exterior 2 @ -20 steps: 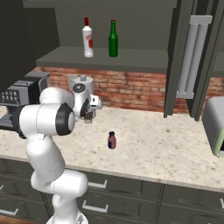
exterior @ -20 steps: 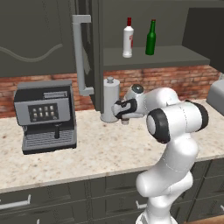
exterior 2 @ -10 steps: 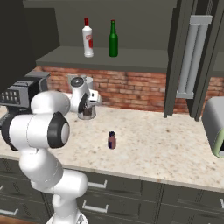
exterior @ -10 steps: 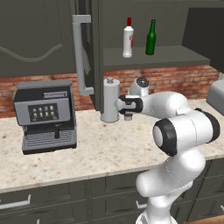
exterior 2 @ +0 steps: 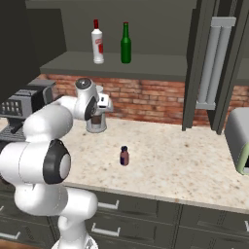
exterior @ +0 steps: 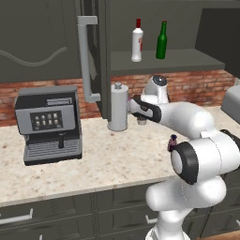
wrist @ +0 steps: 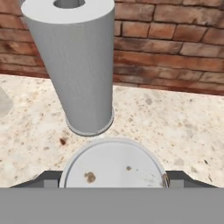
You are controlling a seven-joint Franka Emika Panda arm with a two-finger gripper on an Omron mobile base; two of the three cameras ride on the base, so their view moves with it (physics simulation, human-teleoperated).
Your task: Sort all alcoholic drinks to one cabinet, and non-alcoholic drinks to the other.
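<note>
The white-lidded coffee cup (wrist: pixel 113 164) is held upright above the counter in the claw (wrist: pixel 113 177), between its fingertips. The tiny purple bottle (exterior 2: pixel 124 156) stands upright, nearer the counter's front edge, well apart from the claw. The white bottle (exterior 2: pixel 97 42) and green bottle (exterior 2: pixel 126 43) stand upright on the cabinet shelf (exterior 2: pixel 146 67) above it.

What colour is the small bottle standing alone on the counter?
Purple with a dark cap: the small bottle shows best in the right base view.

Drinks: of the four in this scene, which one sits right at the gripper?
The coffee cup, its white lid between the fingertips beside the grey canister. The purple bottle stands apart on the counter; both tall bottles are shelved.
</note>
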